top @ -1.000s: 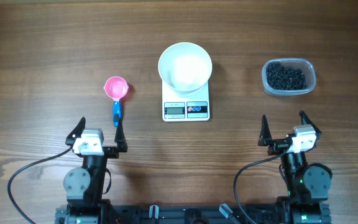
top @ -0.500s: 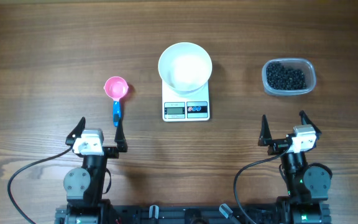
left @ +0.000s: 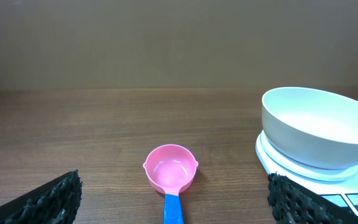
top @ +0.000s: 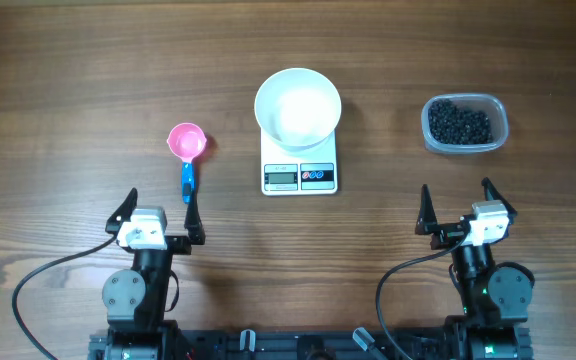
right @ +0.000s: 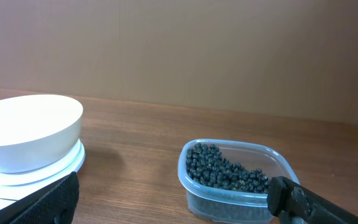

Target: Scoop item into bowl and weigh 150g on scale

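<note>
Two sets of fingers [top: 193, 215] gape empty: the left gripper [top: 161, 205] should pinch the pink scoop [top: 187, 143] squarely by its handle [top: 187, 182] at twelve o'clock, the grains [top: 458, 123] waiting at three o'clock of the bowl [top: 298, 107].

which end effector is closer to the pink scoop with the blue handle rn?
Left. The left end effector sits open just short of the small pink plastic scoop with a blue handle. The right end effector is far off, past the flat white kitchen scale.
</note>
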Controlling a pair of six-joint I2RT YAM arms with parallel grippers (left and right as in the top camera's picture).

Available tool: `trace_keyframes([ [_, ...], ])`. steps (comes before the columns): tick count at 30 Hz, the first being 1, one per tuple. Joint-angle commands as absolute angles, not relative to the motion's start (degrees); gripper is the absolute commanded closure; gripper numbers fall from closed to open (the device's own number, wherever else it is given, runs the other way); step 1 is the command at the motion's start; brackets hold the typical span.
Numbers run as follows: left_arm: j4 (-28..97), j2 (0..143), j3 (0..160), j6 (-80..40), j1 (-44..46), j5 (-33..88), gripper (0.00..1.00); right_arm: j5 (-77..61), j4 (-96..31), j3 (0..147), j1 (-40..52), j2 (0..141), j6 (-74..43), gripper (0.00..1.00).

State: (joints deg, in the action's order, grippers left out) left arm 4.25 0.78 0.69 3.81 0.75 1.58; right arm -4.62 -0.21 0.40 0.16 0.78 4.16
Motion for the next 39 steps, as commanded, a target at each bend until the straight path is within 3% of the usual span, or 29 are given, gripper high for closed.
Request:
trace_keyframes([
  [1,4.34,0.16,0.32,4.08,1.02,1.23,0.0,-3.84,-0.05,0.36,-0.25,0.27,4.49,0.0],
  [8,3.84,0.16,0.34,0.32,1.02,6.46,0.0,-3.84,-0.08,0.36,-0.25,0.27,4.51,0.0],
  [10,2.28,0.16,0.34,-17.39,1.02,27.09,0.0,-3.84,-0.08,0.36,-0.25,0.27,4.51,0.0],
  [12,1.93,0.16,0.34,-22.13,1.02,34.17,0.0,-3.81,-0.08,0.36,-0.25,0.27,4.49,0.0],
  [19,-17.19,0.16,3.64,-22.17,0.99,33.69,0.0,-3.84,-0.05,0.36,-0.25,0.27,4.49,0.0],
  [21,-10.04,1.23,10.46,-22.13,0.95,31.16,0.0,-3.81,-0.05,0.36,-0.25,0.27,4.49,0.0],
  [22,1.54,4.27,19.05,-21.17,0.62,28.64,0.0,-3.81,-0.08,0.36,-0.25,0.27,4.49,0.0],
  [28,43.13,28.08,47.29,-19.73,0.43,16.62,0.0,-3.81,-0.08,0.36,-0.25,0.27,4.49,0.0],
  [33,47.88,44.16,51.29,-19.75,0.43,20.69,0.0,-3.84,-0.08,0.36,-0.25,0.27,4.49,0.0],
  [35,47.35,49.91,51.29,-21.61,0.36,15.42,0.0,-3.84,-0.08,0.36,-0.25,0.27,4.49,0.0],
  [39,47.94,59.37,51.29,-36.91,-2.11,4.05,0.0,-3.84,-0.08,0.36,-0.25,0.27,4.49,0.0],
])
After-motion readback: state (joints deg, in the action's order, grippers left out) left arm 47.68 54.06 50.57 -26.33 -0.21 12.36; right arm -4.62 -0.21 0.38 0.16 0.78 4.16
